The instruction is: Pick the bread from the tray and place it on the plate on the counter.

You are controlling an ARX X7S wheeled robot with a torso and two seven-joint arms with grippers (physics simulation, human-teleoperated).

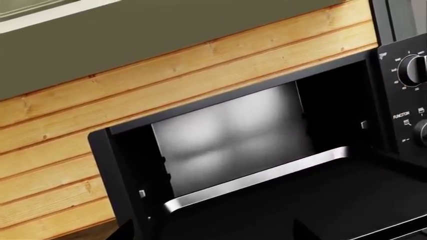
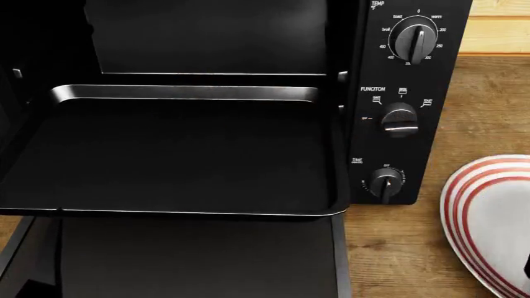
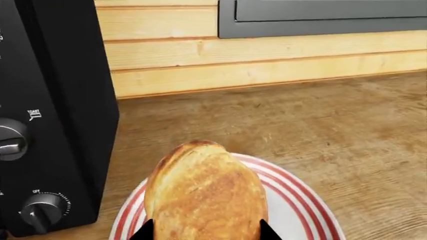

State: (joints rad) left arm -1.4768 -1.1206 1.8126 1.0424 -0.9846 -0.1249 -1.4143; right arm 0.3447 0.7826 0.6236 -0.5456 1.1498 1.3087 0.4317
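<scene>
The bread [image 3: 203, 195], a golden-brown crusty roll, sits between the two dark fingertips of my right gripper [image 3: 205, 232], which is shut on it. It is over the red-striped plate [image 3: 300, 200]; I cannot tell whether it touches the plate. The plate [image 2: 488, 217] lies on the wood counter [image 2: 389, 248] right of the oven. The black tray [image 2: 182, 93] juts out of the oven with nothing on it. In the left wrist view my left gripper [image 1: 213, 235] is open and empty just over the tray [image 1: 253, 175], its fingertips dark at the frame's edge.
The black toaster oven's control panel with three knobs [image 2: 400, 121] stands between tray and plate. Its open door panel [image 2: 198, 261] hangs below the tray. A wood-plank wall [image 3: 267, 55] backs the counter [image 3: 333, 130].
</scene>
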